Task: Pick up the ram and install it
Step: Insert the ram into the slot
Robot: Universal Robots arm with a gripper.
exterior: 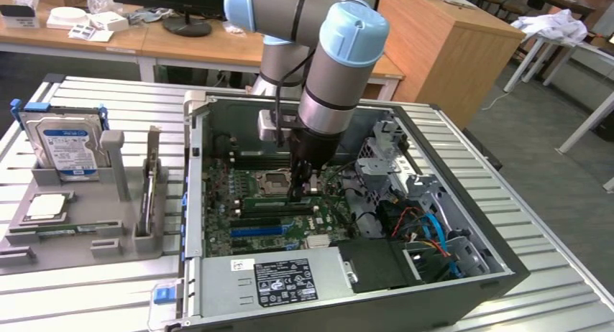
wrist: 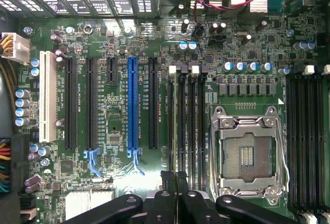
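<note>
Hanging straight down into an open computer case (exterior: 499,271), a single robot arm (exterior: 336,80) holds its pincer (exterior: 305,190) just above the green main board (wrist: 117,123). The case lies on its side on a ribbed metal worktop (exterior: 86,300).

The pincer's two dark fingers are drawn narrow, with the tips nearly together. A thin green stick shows between them. Seen from the wrist, the tips sit over a bank of four black memory slots (wrist: 186,121), just beside the open silver processor socket (wrist: 248,154).

The ram (exterior: 56,230) is inside the case, between the pincer's tips at the memory slots. Another thin green strip lies flat along the near edge of a gray parts tray (exterior: 72,253). The strip shows little detail from this side of the room, so calling it another ram stick is my best reading rather than a sure one. Behind it on the same tray are a square silver chip (exterior: 46,206) and a hard drive (exterior: 65,149) standing upright with a blue and white label.

The strip is well apart from the pincer, and the case's side wall stands between the two. Its long axis runs crosswise in the exterior view, from left to right. The memory slots on either side of the socket run much the same way from that viewpoint, so stick and slots lie roughly parallel.
</note>
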